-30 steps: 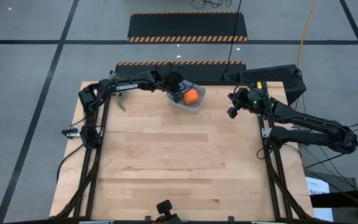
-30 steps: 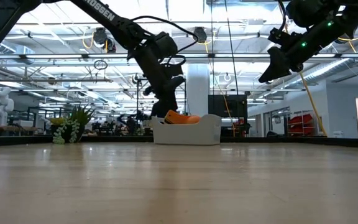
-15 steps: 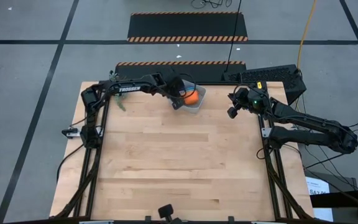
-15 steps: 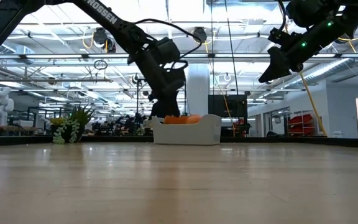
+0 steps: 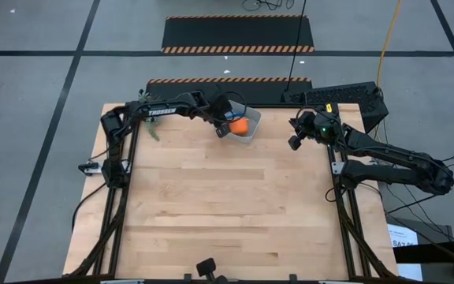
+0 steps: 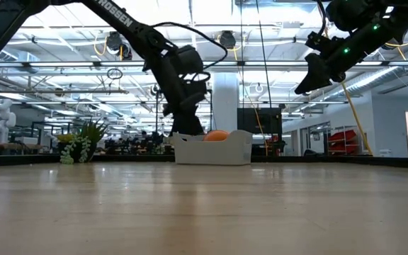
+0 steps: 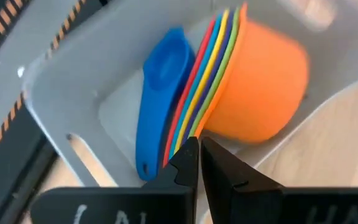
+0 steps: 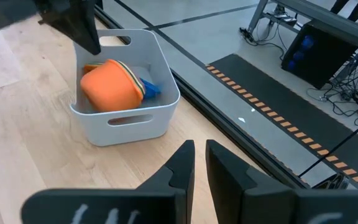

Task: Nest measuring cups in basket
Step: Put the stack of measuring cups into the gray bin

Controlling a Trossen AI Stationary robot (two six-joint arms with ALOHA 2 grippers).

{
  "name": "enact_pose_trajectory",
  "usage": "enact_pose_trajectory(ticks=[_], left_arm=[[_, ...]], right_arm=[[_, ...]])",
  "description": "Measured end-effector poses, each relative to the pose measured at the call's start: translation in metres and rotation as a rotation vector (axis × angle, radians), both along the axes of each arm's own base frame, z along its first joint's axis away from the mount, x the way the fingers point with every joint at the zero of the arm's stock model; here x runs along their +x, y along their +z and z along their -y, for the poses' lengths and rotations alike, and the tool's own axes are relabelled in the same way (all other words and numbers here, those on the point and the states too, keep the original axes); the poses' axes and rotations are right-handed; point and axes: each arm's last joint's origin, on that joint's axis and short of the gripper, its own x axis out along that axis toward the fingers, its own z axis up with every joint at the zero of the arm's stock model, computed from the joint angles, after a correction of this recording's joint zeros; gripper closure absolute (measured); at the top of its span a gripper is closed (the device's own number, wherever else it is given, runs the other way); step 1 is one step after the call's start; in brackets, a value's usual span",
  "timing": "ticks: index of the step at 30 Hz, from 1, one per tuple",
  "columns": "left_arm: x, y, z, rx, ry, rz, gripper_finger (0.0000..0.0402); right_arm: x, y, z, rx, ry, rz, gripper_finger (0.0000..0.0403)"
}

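The basket (image 5: 243,126) holds the nested measuring cups (image 7: 229,81), orange outermost, tipped on their side. The left gripper (image 7: 199,163), fingers pinched together and empty, sits at the basket's rim; likely next, working the cups further. The right gripper (image 8: 197,163), also pinched together, waits well apart from the basket.

Measuring cups (image 8: 114,85) nested, lying on their side in basket (image 8: 157,109) at table's (image 5: 227,213) far edge; plant (image 6: 82,142) to its left.
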Motion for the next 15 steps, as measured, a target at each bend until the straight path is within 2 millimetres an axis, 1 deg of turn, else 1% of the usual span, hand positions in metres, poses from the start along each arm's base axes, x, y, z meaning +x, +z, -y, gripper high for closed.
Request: enact_pose_trajectory(ticks=[3,5,6,8,10,13,15], left_arm=[[0.003,0.01,0.001,0.024,0.004,0.054,0.0379],[0.002,0.009,0.003,0.002,-0.009,0.049,0.0371],[0.003,0.008,0.004,-0.021,-0.022,0.054,0.0361],[0.006,0.004,0.007,-0.051,-0.054,0.069,0.0326],[0.009,0.001,0.011,-0.039,-0.06,0.053,0.0277],[0.013,-0.003,0.016,0.062,-0.026,-0.013,0.0198],[0.013,-0.004,0.018,0.106,-0.019,-0.059,0.0151]], right_arm=[[0.0,0.0,0.0,0.0,0.0,0.0,0.0369],[0.0,0.0,0.0,0.0,0.001,0.0,0.0369],[0.0,0.0,0.0,0.0,0.001,0.0,0.0369],[0.0,0.0,0.0,0.002,0.005,0.001,0.0369],[0.0,0.0,0.0,0.01,0.022,0.006,0.0369],[0.001,0.0,-0.001,0.02,0.045,0.012,0.0369],[0.001,0.0,-0.001,0.021,0.046,0.012,0.0369]])
